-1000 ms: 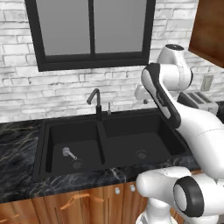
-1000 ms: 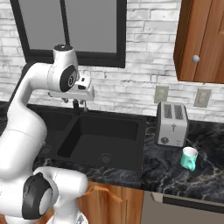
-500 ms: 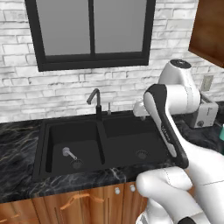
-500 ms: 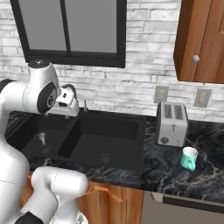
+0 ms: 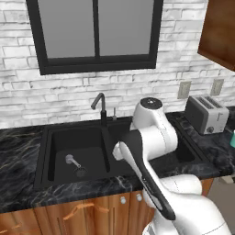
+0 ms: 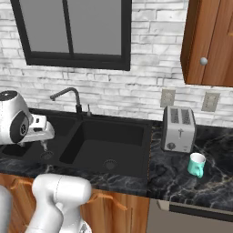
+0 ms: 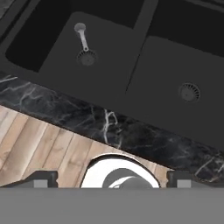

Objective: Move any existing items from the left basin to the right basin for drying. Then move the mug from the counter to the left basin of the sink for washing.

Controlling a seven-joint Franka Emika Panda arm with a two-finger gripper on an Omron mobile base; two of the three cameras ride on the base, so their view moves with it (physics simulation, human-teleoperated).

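The utensil [image 5: 72, 162] is lying on the floor of the left basin [image 5: 59, 142], its handle reaching the drain [image 7: 86, 57]. The right basin [image 7: 175, 65] is sitting next door past the divider. The mug [image 6: 197, 164] is waiting on the tabletop [image 6: 182, 182] by the toaster [image 6: 179, 129]. The hand [image 7: 109, 179] is hovering above the sink's front edge, fingers spread wide, carrying nothing. The thin handle is risking a slipped pinch against the basin floor

Glossy white rounded arm [image 5: 151, 137] with dark joint bands.
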